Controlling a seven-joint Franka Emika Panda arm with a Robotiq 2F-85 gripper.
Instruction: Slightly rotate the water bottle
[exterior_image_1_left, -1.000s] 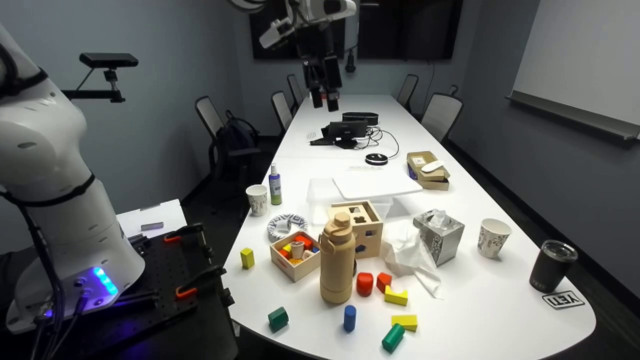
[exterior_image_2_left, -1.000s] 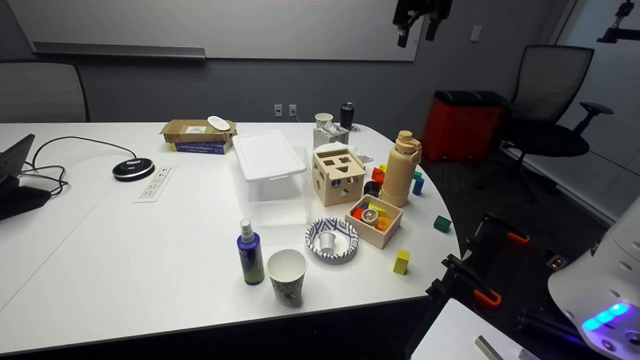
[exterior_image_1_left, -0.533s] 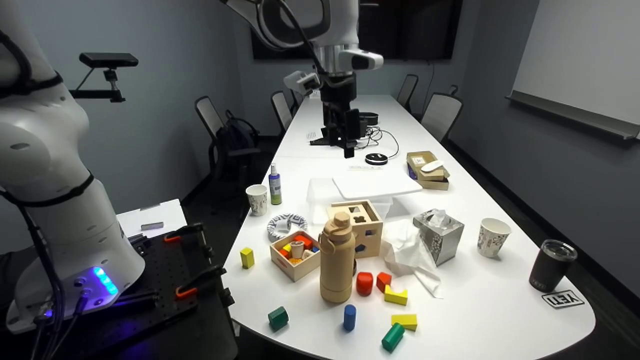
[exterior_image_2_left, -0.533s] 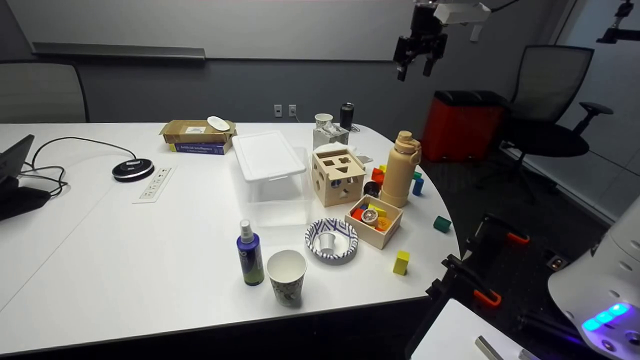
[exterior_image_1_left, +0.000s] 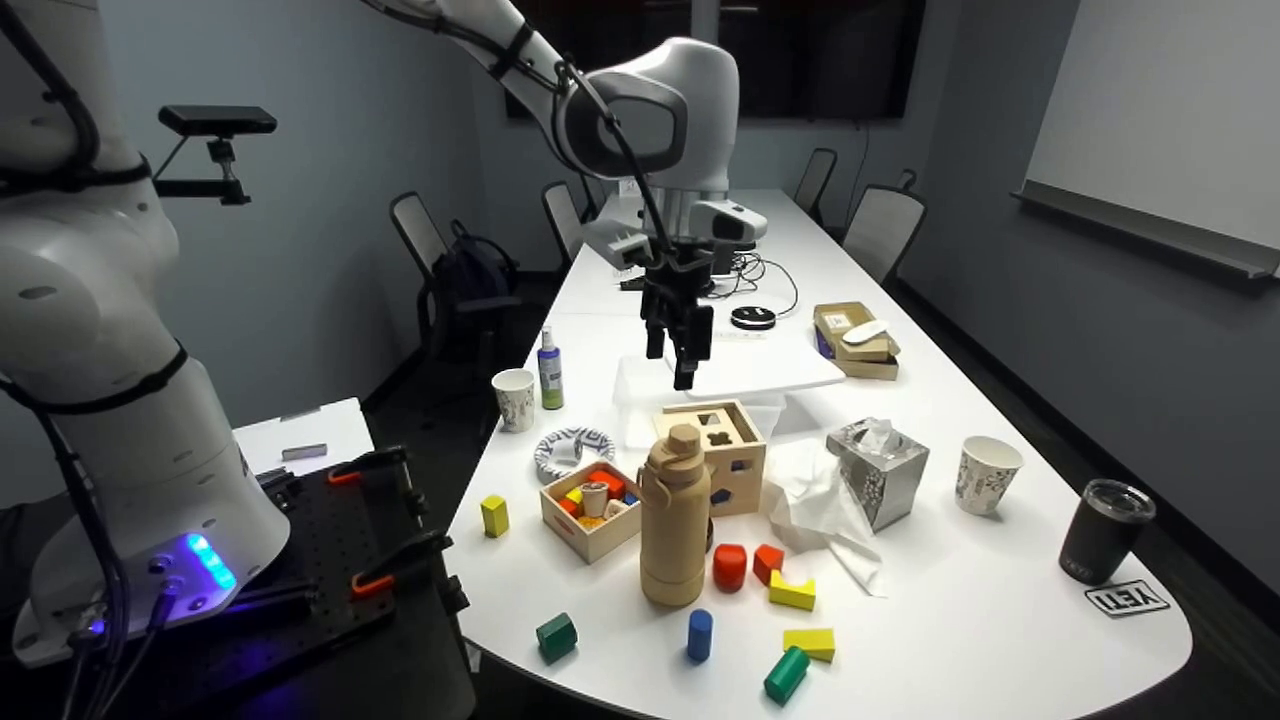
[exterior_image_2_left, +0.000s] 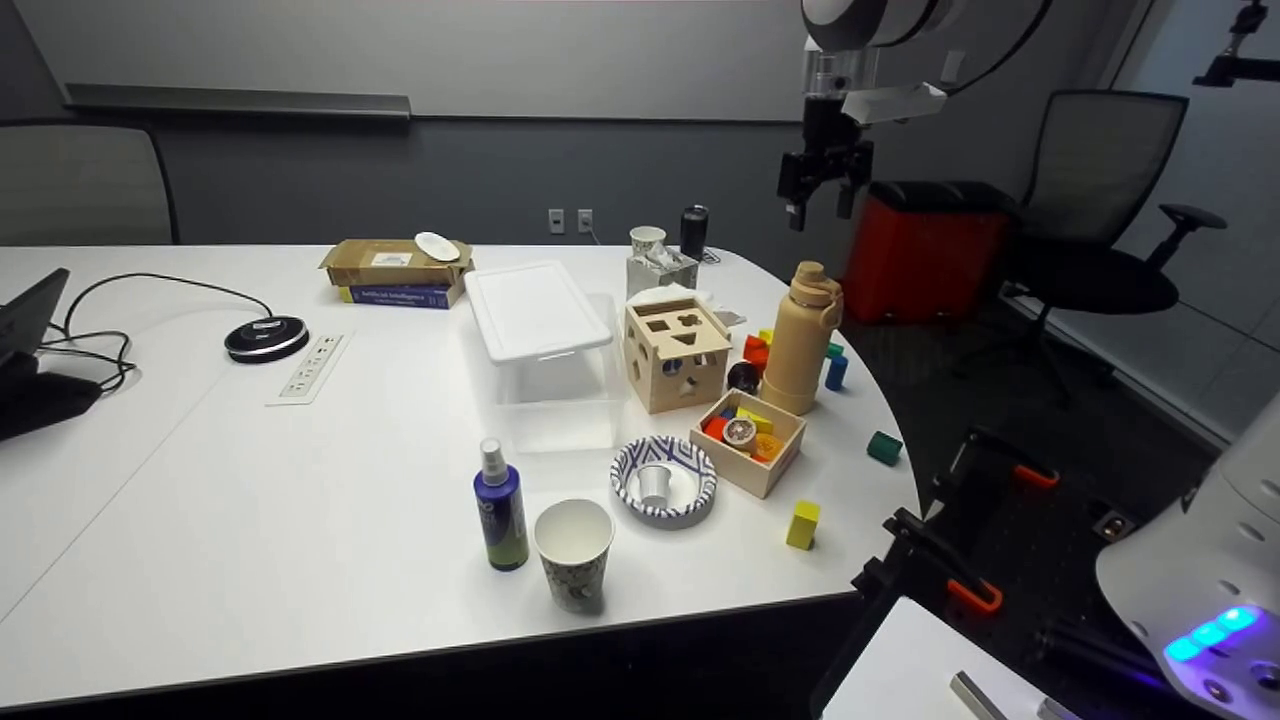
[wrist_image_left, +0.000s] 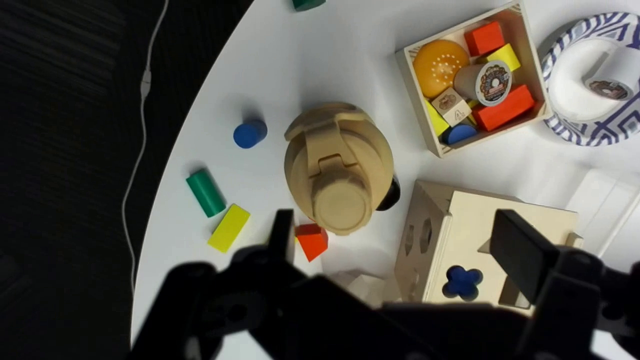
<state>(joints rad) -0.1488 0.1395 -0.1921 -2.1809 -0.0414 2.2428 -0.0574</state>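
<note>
The water bottle is tall and tan-brown with a narrower cap and a carry loop. It stands upright on the table in both exterior views (exterior_image_1_left: 673, 530) (exterior_image_2_left: 797, 345). In the wrist view I look down on the bottle (wrist_image_left: 345, 200), with its cap toward the gripper. My gripper (exterior_image_1_left: 670, 368) is open and empty, pointing down, above the bottle's height and apart from it. It also shows in an exterior view (exterior_image_2_left: 821, 215). In the wrist view the gripper (wrist_image_left: 395, 225) has its fingers wide apart. The cap lies nearer the left finger, and the wooden box shows under the right finger.
A wooden shape box (exterior_image_1_left: 738, 480) and a small wooden tray of blocks (exterior_image_1_left: 595, 540) stand close to the bottle. A red block (exterior_image_1_left: 729, 568), a blue cylinder (exterior_image_1_left: 699, 636) and other blocks lie around it. A tissue box (exterior_image_1_left: 880, 480) and patterned bowl (exterior_image_2_left: 640, 462) are farther off.
My gripper has come down from high up toward the table and the bottle, staying open. The bottle and the other things have not moved.
</note>
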